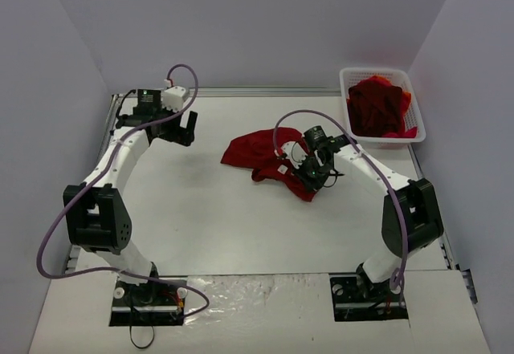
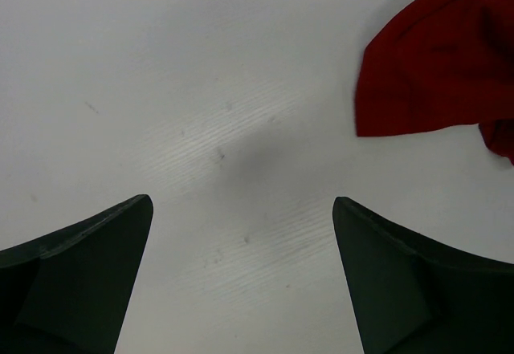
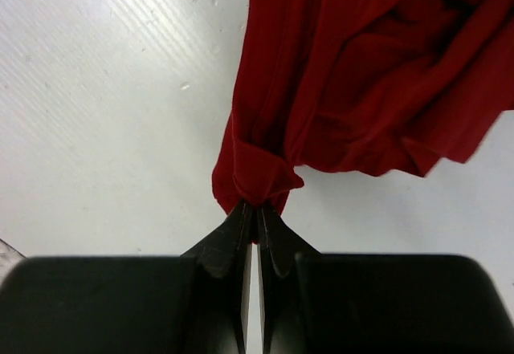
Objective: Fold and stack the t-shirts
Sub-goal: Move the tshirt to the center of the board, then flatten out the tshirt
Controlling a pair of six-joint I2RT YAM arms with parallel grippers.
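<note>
The right end effector (image 3: 255, 211) is pinched tight on the edge of a red t-shirt (image 3: 361, 73) lying on the table (image 3: 104, 89), and the left end effector (image 2: 241, 203) is spread wide apart.

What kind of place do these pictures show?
Probably a robot test bench in a lab: a white table closed in by plain walls, a left arm and a right arm bolted at its edge, and a basket of red shirts.

One dark red t-shirt (image 1: 253, 152) crumpled on counter (image 1: 201, 209), right of centre; other t-shirts (image 1: 376, 107) heaped in white basket (image 1: 377, 71), far-right corner.
</note>
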